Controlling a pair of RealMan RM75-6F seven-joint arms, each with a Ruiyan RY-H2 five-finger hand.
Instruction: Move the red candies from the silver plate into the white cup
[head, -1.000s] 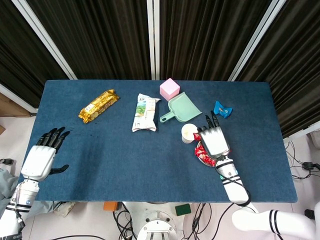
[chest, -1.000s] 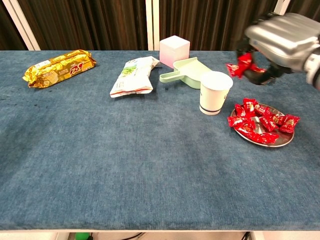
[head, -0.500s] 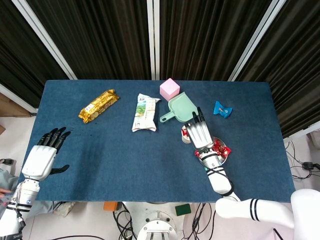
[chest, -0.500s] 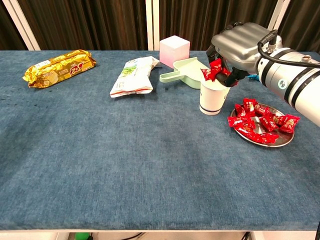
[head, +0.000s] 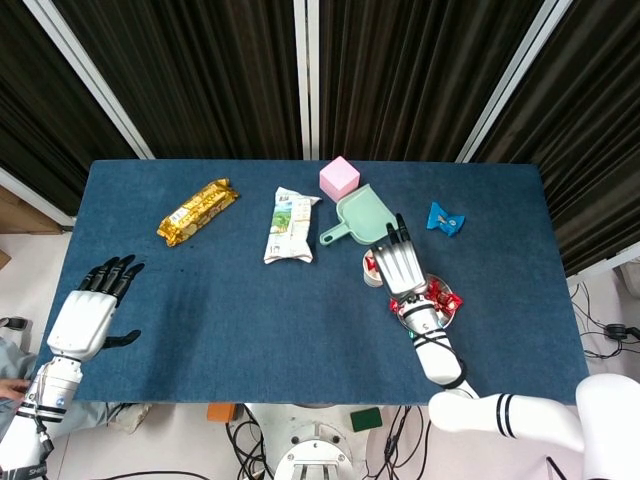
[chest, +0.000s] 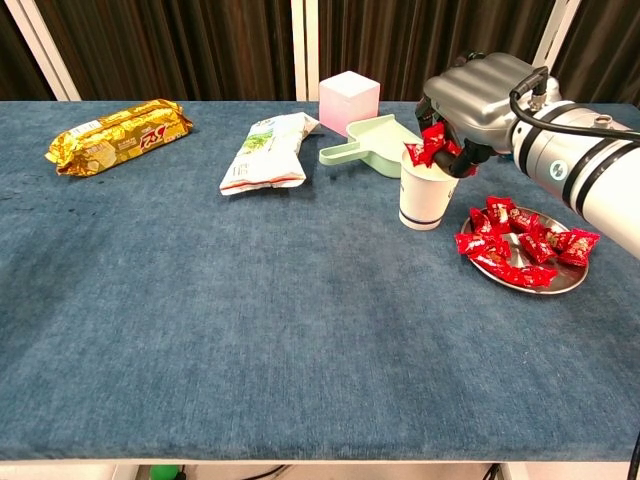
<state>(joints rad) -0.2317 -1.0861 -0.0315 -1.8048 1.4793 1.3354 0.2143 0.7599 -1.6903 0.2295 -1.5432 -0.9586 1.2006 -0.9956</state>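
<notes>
The white cup (chest: 426, 196) stands right of the table's middle, mostly hidden under my right hand (head: 399, 265) in the head view. That right hand (chest: 470, 100) hovers over the cup's mouth and pinches a red candy (chest: 430, 145) just above the rim. Several red candies (chest: 520, 243) lie on the silver plate (chest: 570, 284) to the cup's right; the plate (head: 448, 309) peeks out beside my wrist. My left hand (head: 92, 308) hangs off the table's near left corner, fingers spread, holding nothing.
A green dustpan (chest: 372, 143) and a pink cube (chest: 349, 97) sit just behind the cup. A white snack bag (chest: 268, 152) and a gold snack pack (chest: 120, 130) lie further left. A blue wrapped item (head: 445, 219) lies at the back right.
My right hand carried the red candy from above the plate leftward to the cup's mouth, then settled slightly lower over the rim. The left hand barely moved.
</notes>
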